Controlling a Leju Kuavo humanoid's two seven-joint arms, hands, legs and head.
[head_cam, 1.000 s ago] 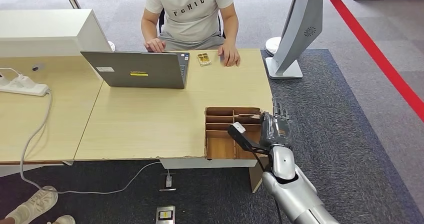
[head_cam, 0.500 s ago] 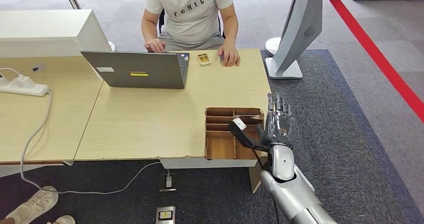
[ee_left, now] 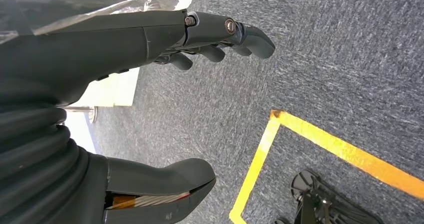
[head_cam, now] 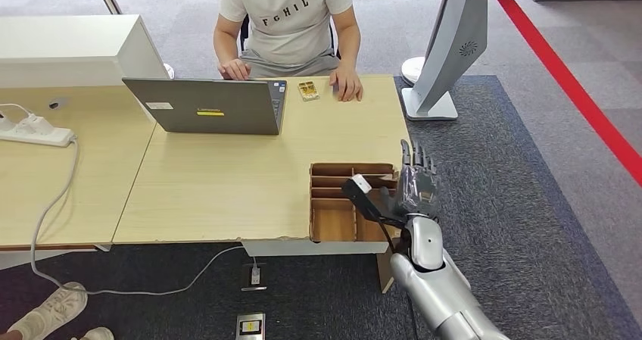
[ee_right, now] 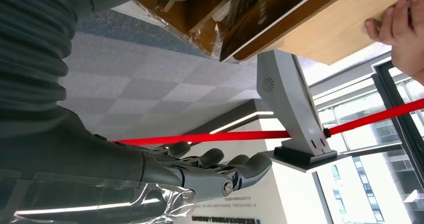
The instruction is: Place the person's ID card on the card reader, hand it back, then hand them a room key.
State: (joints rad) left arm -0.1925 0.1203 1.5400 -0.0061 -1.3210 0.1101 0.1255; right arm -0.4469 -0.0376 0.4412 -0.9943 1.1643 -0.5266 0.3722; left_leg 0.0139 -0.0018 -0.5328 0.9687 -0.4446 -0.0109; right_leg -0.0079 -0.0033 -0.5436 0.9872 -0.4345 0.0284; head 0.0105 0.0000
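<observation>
Left hand (ee_left: 200, 39): hanging over grey carpet beside a yellow floor line; fingers (ee_left: 250, 37) extended, thumb apart, nothing held.

Laptop (head_cam: 204, 107): open on the desk (head_cam: 227, 181), lid back toward the robot.

ID card (head_cam: 308, 90): small yellowish card, flat on the far edge of the desk, just beside the person's hand (head_cam: 348, 86). Not yet picked up.

Card reader: not identifiable with certainty; no device on the desk readable as such.

Cardboard tray (head_cam: 333, 204): compartmented, near right corner of desk; presumably room key storage, contents too small to tell.

Right hand (head_cam: 415, 187): raised at the tray's right edge; fingers spread and straight, empty.

Task status, judged: at the very start. Card pickup, reading, return and key handover all outstanding.
</observation>
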